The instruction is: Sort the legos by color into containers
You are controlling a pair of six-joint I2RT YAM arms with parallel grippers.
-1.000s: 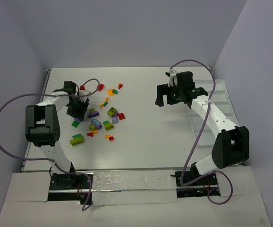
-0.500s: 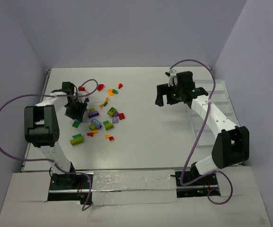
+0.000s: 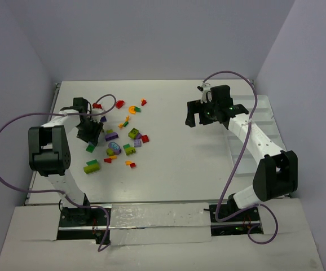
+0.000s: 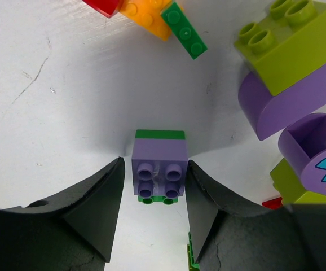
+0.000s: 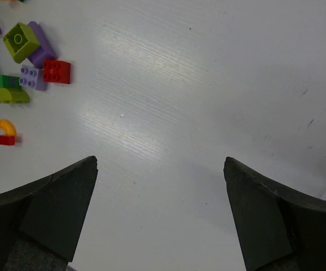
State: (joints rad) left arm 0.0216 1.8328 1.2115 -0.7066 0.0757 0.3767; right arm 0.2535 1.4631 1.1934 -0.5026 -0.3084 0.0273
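Our left end effector (image 4: 154, 164) is half closed around a purple brick (image 4: 159, 169) that is joined to a green brick (image 4: 160, 134). The fingers (image 4: 95, 209) stand at its two sides, with a gap still showing at the left one. We judge this not yet a grip, with the pair still on the desk (image 4: 67, 101). Just ahead of the fingers lie a green plate (image 4: 184, 31) and an orange piece (image 4: 143, 14). Close on their right in the wrist view, a lime block (image 4: 290, 45) sits on a purple arch (image 4: 276, 107). The other legos (image 3: 123, 138) are scattered on the desk near this end effector, on the side toward the other one.

Our right end effector (image 5: 161, 164) hangs wide open with nothing between its fingers. It is over bare desk, well apart from the legos, which lie ahead and to its left. The containers (image 3: 264, 116) lie back along its own arm, which hides most of them. In the parts that show we see no colour.

We judge the sorting barely begun. Every lego we can see is on the desk or between the left fingers, and none is visibly sorted. This pair has yet to cross to the containers and likely needs splitting into purple and green. After that, the whole scatter remains to be sorted by colour.
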